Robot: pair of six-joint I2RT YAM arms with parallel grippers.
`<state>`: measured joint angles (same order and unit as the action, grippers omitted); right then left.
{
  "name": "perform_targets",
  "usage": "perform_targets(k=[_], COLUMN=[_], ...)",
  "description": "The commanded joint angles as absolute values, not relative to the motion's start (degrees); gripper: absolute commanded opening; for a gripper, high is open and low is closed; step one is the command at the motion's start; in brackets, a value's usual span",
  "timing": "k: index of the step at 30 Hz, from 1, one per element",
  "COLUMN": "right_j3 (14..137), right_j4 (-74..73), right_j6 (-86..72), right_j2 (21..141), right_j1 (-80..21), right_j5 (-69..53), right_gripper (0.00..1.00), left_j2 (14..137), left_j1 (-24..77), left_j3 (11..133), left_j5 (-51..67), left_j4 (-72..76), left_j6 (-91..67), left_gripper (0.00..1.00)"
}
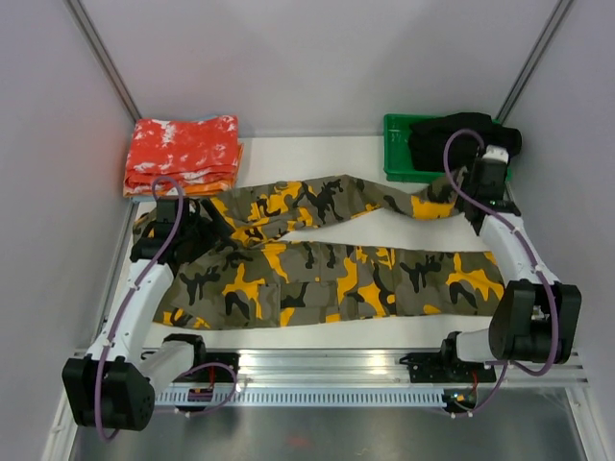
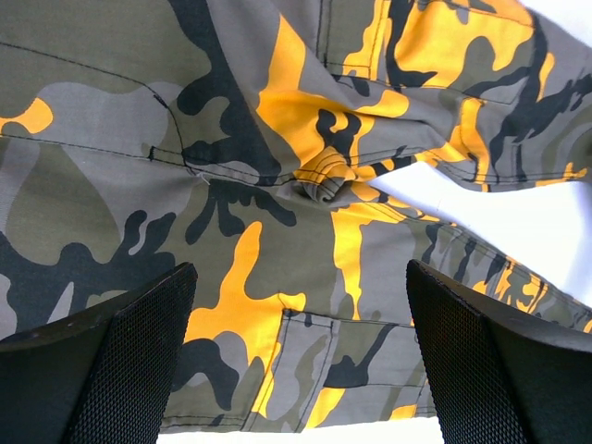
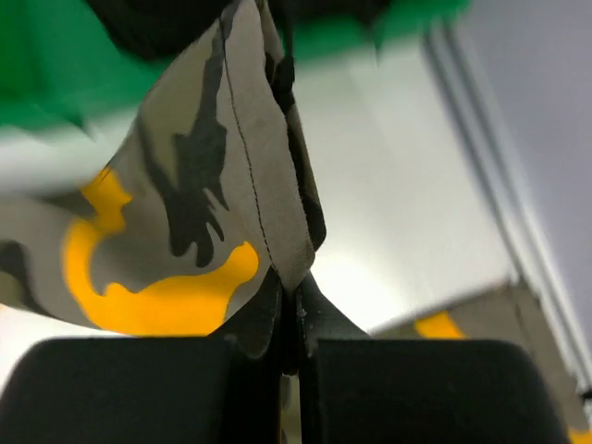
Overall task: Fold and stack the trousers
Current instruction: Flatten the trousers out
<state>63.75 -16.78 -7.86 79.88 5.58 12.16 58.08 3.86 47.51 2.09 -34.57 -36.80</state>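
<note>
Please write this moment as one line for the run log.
left hand: open, over the trousers | right hand: shut on one leg end | fold: not yet done

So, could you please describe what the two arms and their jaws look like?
The left arm and right arm both have white link shells with chunky black joint housings. A purple-grey cable loops loosely along each. The jaws are black; the left wrist view shows finely textured, mesh-like pads. No markings are readable.
</note>
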Motion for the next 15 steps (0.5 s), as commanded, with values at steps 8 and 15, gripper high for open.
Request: perform_targets(k=[8, 15], right_j3=[62.73, 66.1], right_j4=[-24.41, -20.14], right_j6=[-18.81, -19.51], right_j2=[79.36, 76.73], right_j1=[8.17, 6.51], right_j5=[17.33, -3.59], right_gripper=[0.98, 0.96], left_j2=[60.55, 61.79], left_j1=[3.52, 3.52], left_j3=[49.74, 48.61], left_j5=[2.55, 4.64], left_j4=[-33.92, -33.93], left_j6=[-33.31, -34.63], left_gripper=[1.0, 0.99])
